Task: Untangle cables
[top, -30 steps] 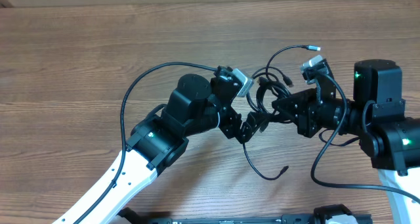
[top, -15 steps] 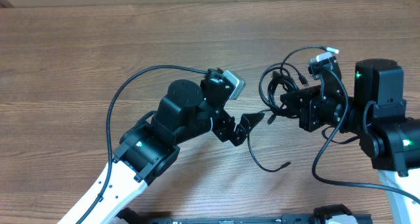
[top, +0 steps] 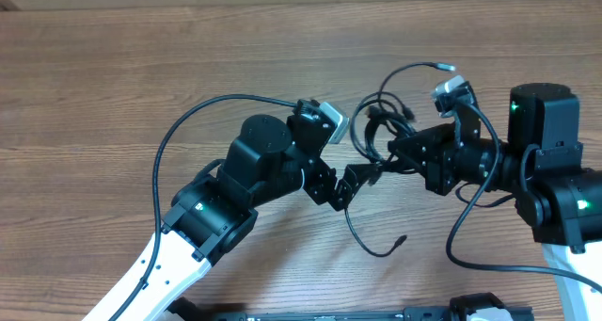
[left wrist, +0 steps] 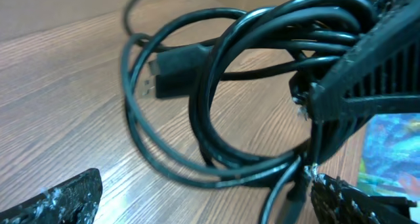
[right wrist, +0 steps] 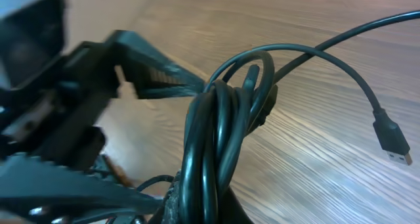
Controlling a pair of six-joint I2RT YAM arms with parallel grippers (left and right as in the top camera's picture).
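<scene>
The cables (top: 374, 125) are a coiled black bundle in the middle of the wooden table. One tail trails to a small plug (top: 402, 238), and another arcs up to a silver-tipped plug (top: 450, 68). My right gripper (top: 397, 155) is shut on the bundle; in the right wrist view several strands (right wrist: 216, 138) rise from between its jaws (right wrist: 223, 214), and a USB plug (right wrist: 392, 142) hangs free at the right. My left gripper (top: 362, 176) stands open just left of the coil. In the left wrist view its fingertips (left wrist: 65, 198) flank the table below the cable loop (left wrist: 210, 119), holding nothing (left wrist: 203, 201).
Thick black robot wires loop over the left arm (top: 179, 133) and below the right arm (top: 470, 246). The right arm's body (top: 546, 161) fills the right edge. Bare wood table (top: 141, 67) lies beyond and to the left.
The left arm pulled back down-left a second ago and has held since. The right gripper swung right with the bundle, then came back left toward the left fingers.
</scene>
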